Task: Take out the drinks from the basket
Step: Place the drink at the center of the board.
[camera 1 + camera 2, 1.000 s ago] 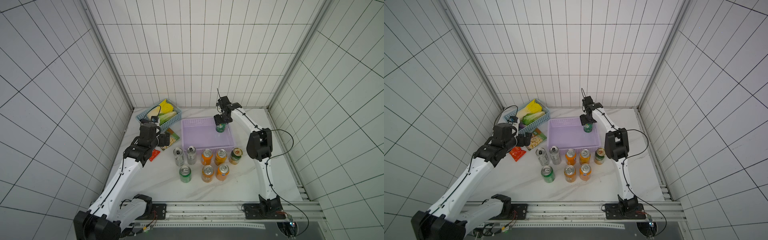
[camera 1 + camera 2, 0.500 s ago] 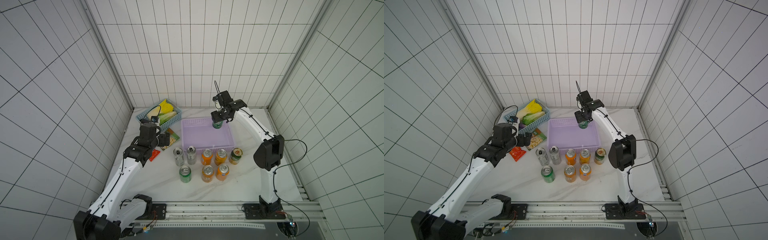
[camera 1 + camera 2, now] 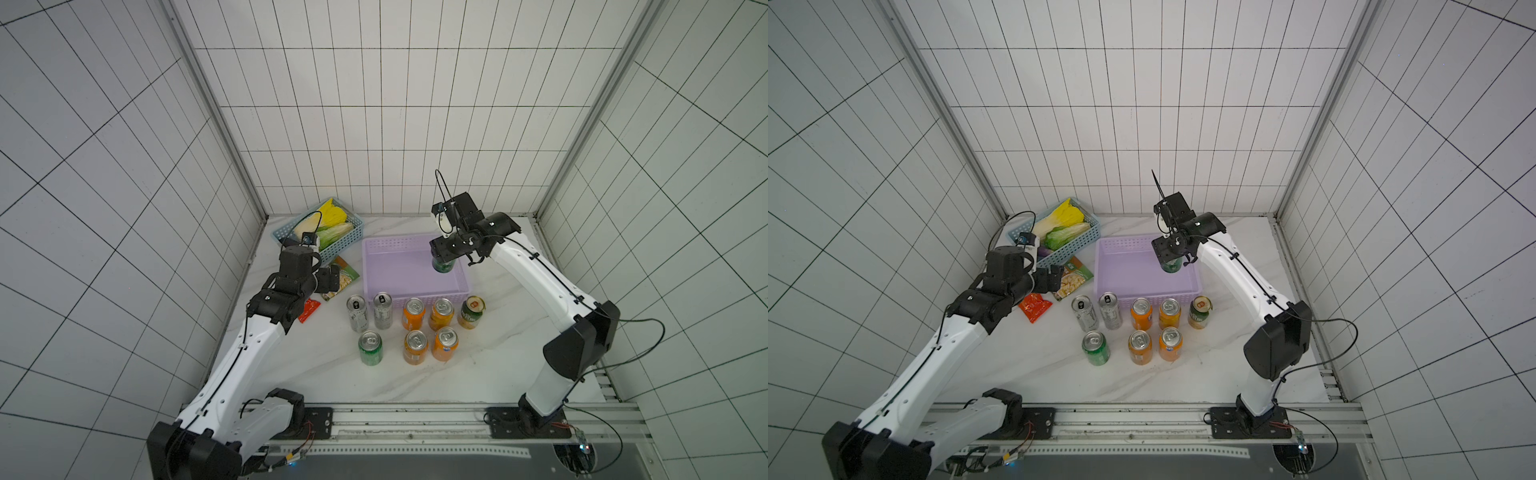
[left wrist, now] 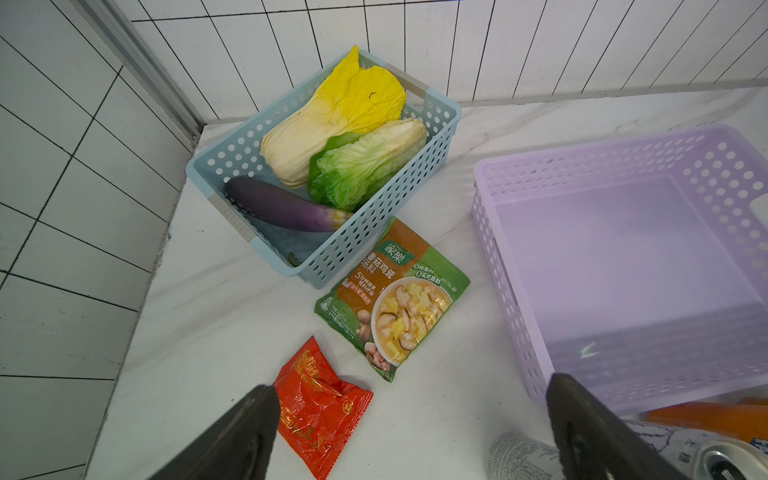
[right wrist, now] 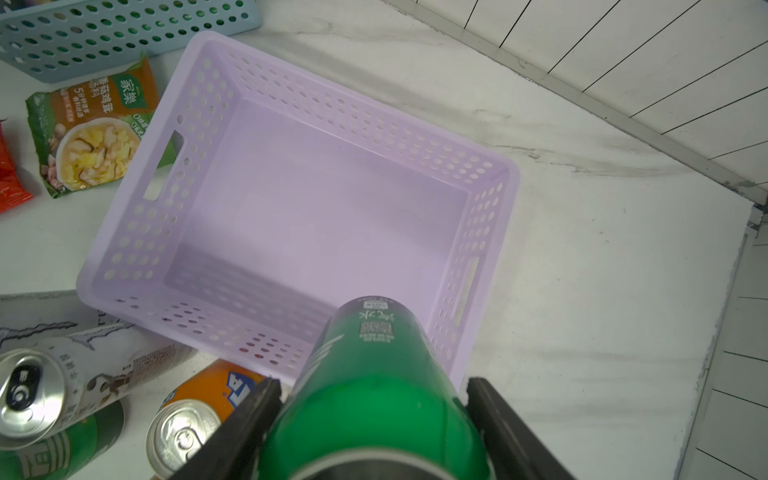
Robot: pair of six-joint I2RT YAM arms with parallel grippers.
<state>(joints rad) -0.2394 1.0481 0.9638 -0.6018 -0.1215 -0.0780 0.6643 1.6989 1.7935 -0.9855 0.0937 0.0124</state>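
My right gripper (image 3: 444, 259) (image 3: 1170, 259) (image 5: 372, 390) is shut on a green can (image 3: 443, 267) (image 3: 1171, 266) (image 5: 374, 374) and holds it upright above the right front part of the lilac basket (image 3: 395, 266) (image 3: 1125, 270) (image 5: 324, 199). The basket's floor shows nothing else inside. Several cans stand on the table in front of it: silver-white (image 3: 357, 313), orange (image 3: 413, 316), green (image 3: 370, 349) and green-and-gold (image 3: 471, 313). My left gripper (image 3: 332, 279) (image 3: 1054, 277) (image 4: 411, 395) is open and empty, left of the basket (image 4: 623, 249).
A blue basket (image 3: 345, 245) (image 4: 374, 232) with vegetables stands at the back left. A green soup packet (image 3: 343, 280) (image 4: 395, 299) and a red packet (image 3: 308, 309) (image 4: 320, 411) lie flat between it and the left gripper. Tiled walls close in the table.
The right arm has carried the green can up and toward the basket's right front, and its elbow has swung out to the front right. The left arm has not moved.
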